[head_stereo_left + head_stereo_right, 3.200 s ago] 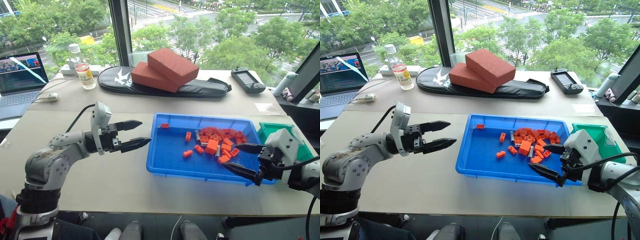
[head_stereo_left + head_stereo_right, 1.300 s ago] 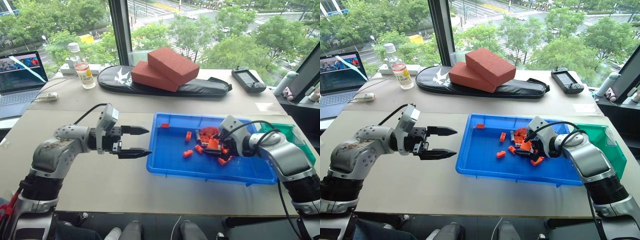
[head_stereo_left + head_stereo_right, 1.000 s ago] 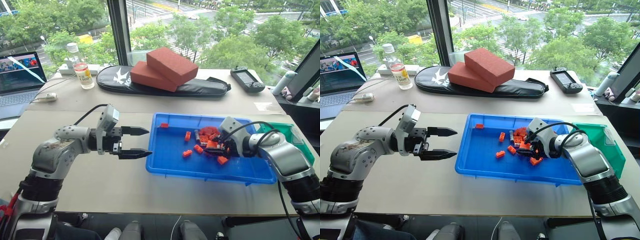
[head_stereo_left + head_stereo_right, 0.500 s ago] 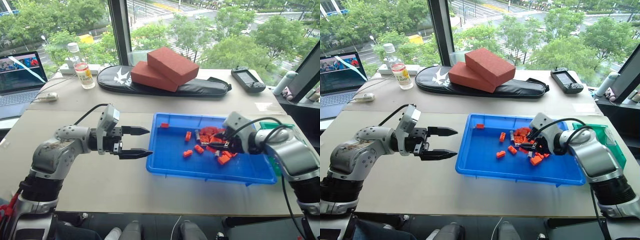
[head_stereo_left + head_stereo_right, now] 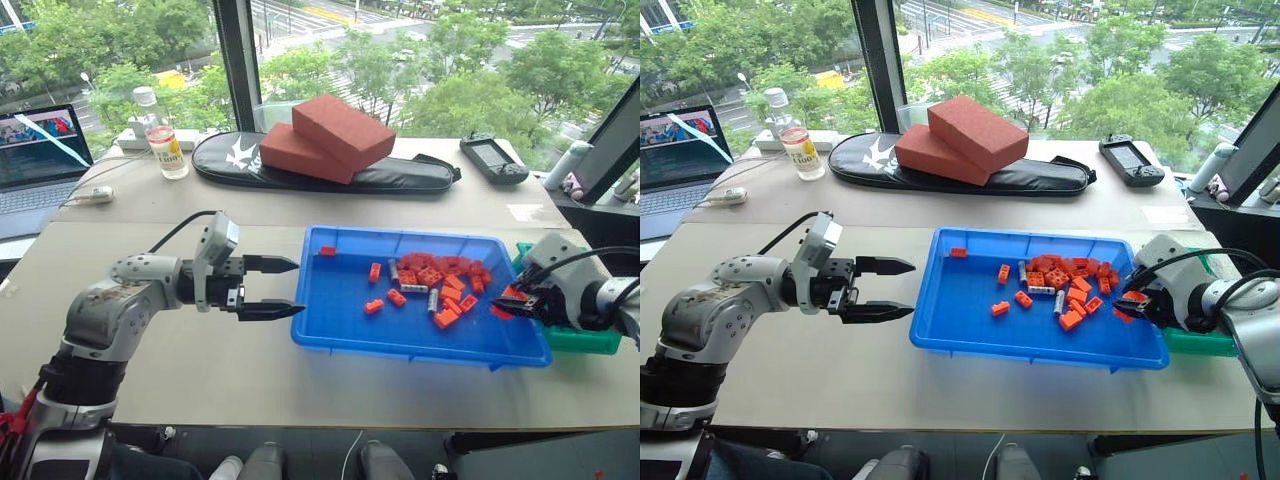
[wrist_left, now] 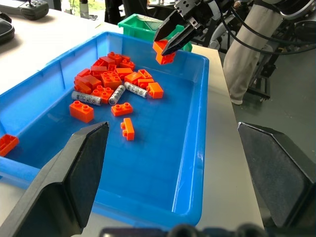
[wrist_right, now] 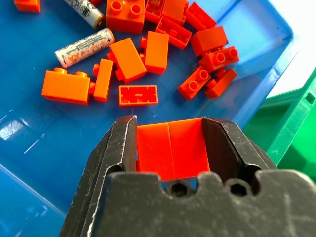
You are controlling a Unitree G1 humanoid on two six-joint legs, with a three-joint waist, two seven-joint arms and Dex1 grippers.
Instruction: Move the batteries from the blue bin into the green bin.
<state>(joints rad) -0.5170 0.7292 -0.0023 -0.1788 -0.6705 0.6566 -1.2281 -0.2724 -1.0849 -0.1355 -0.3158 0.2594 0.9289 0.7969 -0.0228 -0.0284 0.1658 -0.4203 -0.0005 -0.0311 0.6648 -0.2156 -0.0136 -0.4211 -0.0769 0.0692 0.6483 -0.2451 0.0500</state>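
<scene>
glossy plastic blue bin (image 6: pixel 197 148), metallic batteries (image 7: pixel 84 47)

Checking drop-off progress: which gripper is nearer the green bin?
Right. The right gripper is at the green bin's near edge; the left gripper hangs just outside the blue bin's left side.

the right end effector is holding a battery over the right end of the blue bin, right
Not a battery. The right end effector holds orange bricks between its fingers, as the right wrist view shows. It is over the right end of the blue bin; the batteries lie inside.
</scene>
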